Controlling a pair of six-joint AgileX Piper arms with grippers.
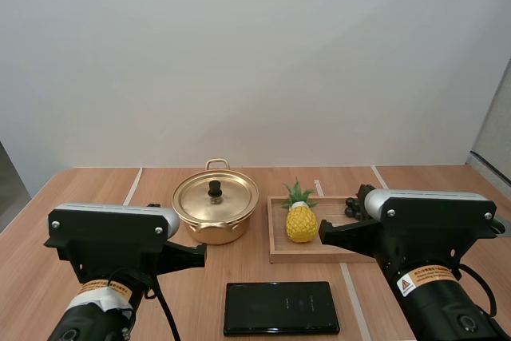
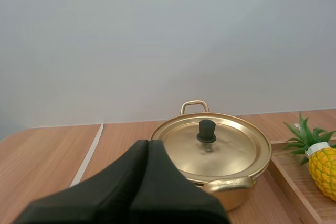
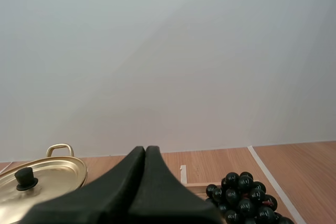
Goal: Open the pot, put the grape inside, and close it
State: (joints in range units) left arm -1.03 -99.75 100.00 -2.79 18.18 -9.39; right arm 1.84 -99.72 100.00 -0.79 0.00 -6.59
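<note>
A golden pot (image 1: pixel 215 212) stands mid-table with its lid (image 1: pixel 215 196) on, a black knob (image 1: pixel 215 188) at the lid's centre. Dark grapes (image 1: pixel 352 208) lie at the back right of the wooden tray (image 1: pixel 319 254), partly hidden behind my right arm. My left gripper (image 2: pixel 148 145) is shut on nothing, its fingers one dark wedge just short of the pot (image 2: pixel 212 153) and the lid knob (image 2: pixel 206 130). My right gripper (image 3: pixel 145 151) is shut too, held near the grapes (image 3: pixel 242 198), with the pot lid (image 3: pixel 37 182) off to one side.
A toy pineapple (image 1: pixel 300 216) stands on the tray's left half, also seen as pineapple (image 2: pixel 320 156) beside the pot. A black phone-like slab (image 1: pixel 281 307) lies flat near the table's front edge. White tape lines cross the wooden table (image 1: pixel 96 189).
</note>
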